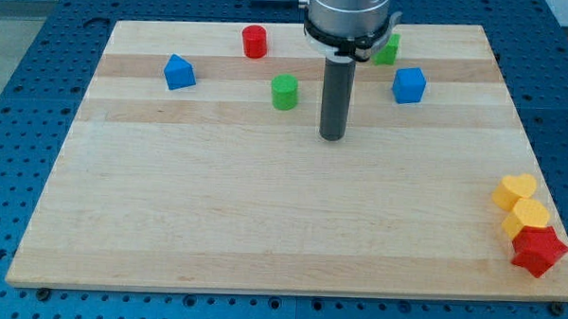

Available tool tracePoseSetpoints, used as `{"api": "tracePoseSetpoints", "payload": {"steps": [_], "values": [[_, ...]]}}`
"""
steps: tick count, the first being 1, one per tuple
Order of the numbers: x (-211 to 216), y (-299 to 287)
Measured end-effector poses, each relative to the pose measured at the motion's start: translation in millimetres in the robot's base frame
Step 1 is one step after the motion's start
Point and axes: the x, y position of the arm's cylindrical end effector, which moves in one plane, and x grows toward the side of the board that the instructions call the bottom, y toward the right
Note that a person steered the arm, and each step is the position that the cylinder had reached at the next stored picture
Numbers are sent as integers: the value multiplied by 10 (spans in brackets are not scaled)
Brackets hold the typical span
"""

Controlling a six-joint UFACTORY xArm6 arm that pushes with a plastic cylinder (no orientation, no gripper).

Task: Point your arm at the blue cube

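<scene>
The blue cube (409,85) sits on the wooden board (263,216) near the view's top right. My tip (332,137) is the lower end of the dark rod, near the board's upper middle. It stands to the left of and a little below the blue cube, apart from it. A green cylinder (284,91) is just left of and above the tip, not touching.
A blue house-shaped block (179,72) lies at the upper left, a red cylinder (255,41) at the top. A green block (387,49) is partly hidden behind the arm. At the right edge lie a yellow heart (515,190), a yellow block (528,217) and a red star (538,251).
</scene>
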Motion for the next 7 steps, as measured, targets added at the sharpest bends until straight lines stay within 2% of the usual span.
{"api": "tracePoseSetpoints", "payload": {"steps": [1,7], "values": [[-203,58],[-667,91]]}}
